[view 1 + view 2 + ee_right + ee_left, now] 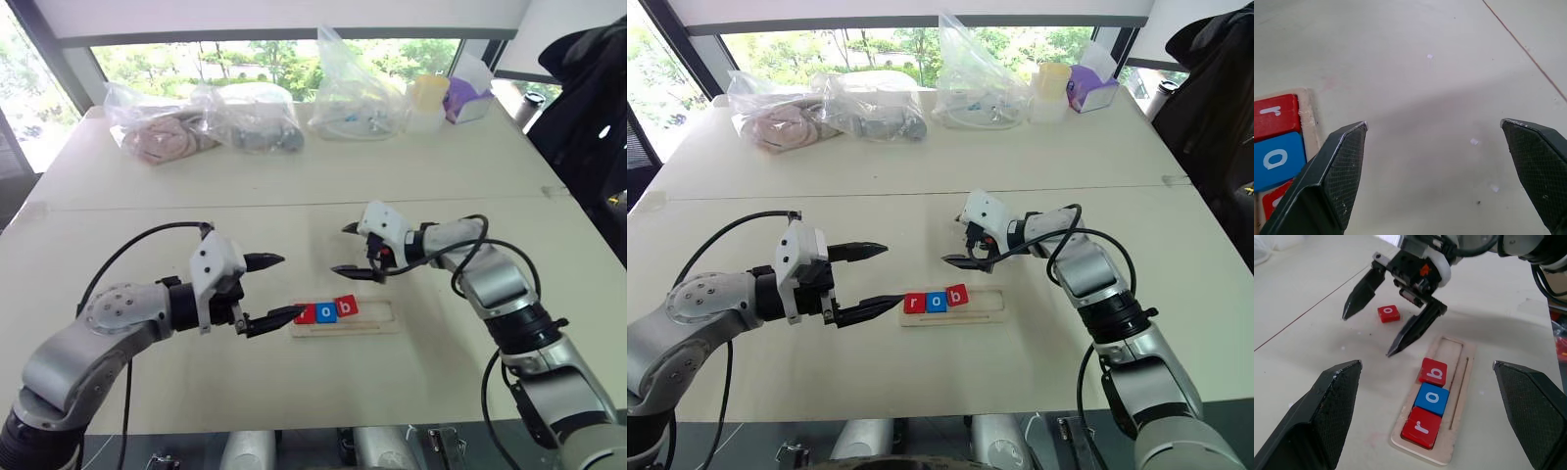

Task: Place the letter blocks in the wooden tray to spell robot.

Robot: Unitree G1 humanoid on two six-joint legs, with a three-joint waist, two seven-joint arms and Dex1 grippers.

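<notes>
**Three blocks in the tray, a fourth loose on the counter**

We see the long, shallow pale wooden tray lying on the cream counter between our two arms. Its left end holds three small square letter blocks in a row: a red block with a white r, a blue block with a white o touching it, and a red block with a white b sitting slightly askew. The right part of the tray is bare wood.

Another red block with a white o lies flat on the counter beyond the tray, apart from it.

Our left gripper hovers just left of the tray, jaws released and holding nothing. Our right gripper hangs above the counter just beyond the tray, jaws also spread wide and unloaded.

Clear plastic bags line the far edge by the window.
</notes>
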